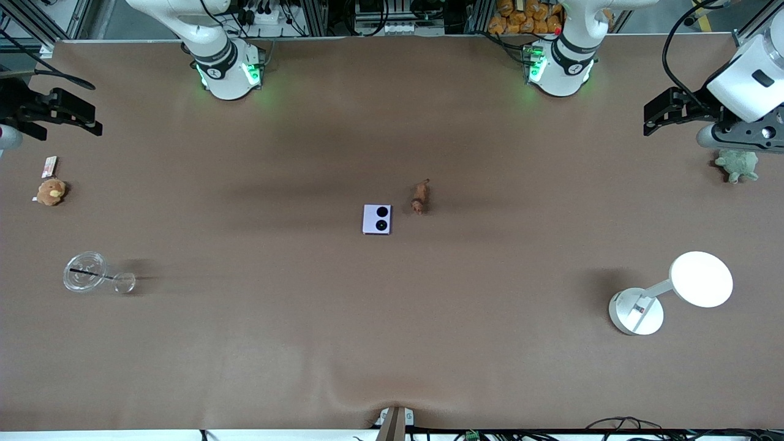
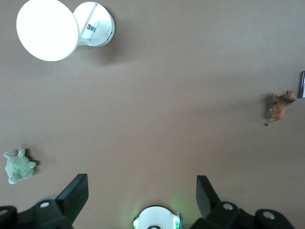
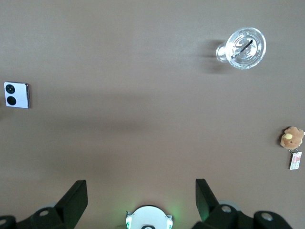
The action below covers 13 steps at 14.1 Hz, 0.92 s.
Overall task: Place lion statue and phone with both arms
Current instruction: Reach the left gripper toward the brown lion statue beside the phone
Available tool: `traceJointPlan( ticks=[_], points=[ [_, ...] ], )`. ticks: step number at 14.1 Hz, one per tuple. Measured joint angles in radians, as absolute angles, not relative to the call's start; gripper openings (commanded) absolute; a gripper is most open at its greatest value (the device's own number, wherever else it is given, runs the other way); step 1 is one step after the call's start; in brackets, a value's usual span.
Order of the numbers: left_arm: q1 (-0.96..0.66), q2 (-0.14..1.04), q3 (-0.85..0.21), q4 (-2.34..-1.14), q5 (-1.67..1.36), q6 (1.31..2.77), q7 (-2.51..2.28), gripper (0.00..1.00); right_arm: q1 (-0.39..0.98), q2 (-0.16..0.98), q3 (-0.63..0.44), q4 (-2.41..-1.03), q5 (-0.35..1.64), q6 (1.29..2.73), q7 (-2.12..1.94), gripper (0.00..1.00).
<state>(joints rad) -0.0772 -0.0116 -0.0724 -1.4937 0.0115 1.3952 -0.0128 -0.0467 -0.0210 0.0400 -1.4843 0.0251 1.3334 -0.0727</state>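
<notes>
Brown table cloth (image 1: 392,343) carried the square lavender phone (image 1: 376,219) at its middle, with the small reddish-brown lion statue (image 1: 420,197) just beside it. Left gripper (image 1: 658,113) and right gripper (image 1: 82,116) waited high at their ends, fingers spread, holding nothing.

A small printed tag shows beside the brown plush toy.

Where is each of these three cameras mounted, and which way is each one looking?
Front view: high, facing both arm bases; shows the phone beside the lion statue, left gripper, right gripper.
Left wrist view: looks down past its open fingers at the statue and lamp.
Right wrist view: looks down past its open fingers at the phone and cup.
Shared: both wrist views show their own arm's base.
</notes>
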Motion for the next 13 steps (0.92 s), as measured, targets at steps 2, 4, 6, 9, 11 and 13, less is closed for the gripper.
traceJointPlan(
  ticks=[2, 4, 6, 9, 11, 13],
  points=[
    [-0.077, -0.012, -0.075, -1.493, 0.011, 1.396, -0.013, 1.0, -0.047, -0.021, 0.04, -1.485, 0.025, 1.332, -0.073, 1.0],
    [-0.079, -0.012, -0.078, -1.493, 0.01, 1.397, -0.016, 1.0, -0.047, -0.021, 0.039, -1.485, 0.025, 1.332, -0.073, 1.0],
    [-0.082, -0.01, -0.08, -1.493, -0.007, 1.397, -0.051, 1.0, -0.047, -0.021, 0.039, -1.485, 0.025, 1.332, -0.073, 1.0],
    [-0.091, 0.015, -0.083, -1.492, -0.066, 1.398, -0.112, 1.0, -0.047, -0.021, 0.039, -1.485, 0.025, 1.331, -0.073, 1.0],
    [-0.111, 0.044, -0.09, -1.485, -0.084, 1.403, -0.144, 1.0, -0.048, -0.021, 0.039, -1.485, 0.025, 1.331, -0.073, 1.0],
    [-0.143, 0.078, -0.095, -1.476, -0.121, 1.408, -0.192, 1.0, -0.048, -0.021, 0.039, -1.485, 0.025, 1.331, -0.073, 1.0]
  ],
)
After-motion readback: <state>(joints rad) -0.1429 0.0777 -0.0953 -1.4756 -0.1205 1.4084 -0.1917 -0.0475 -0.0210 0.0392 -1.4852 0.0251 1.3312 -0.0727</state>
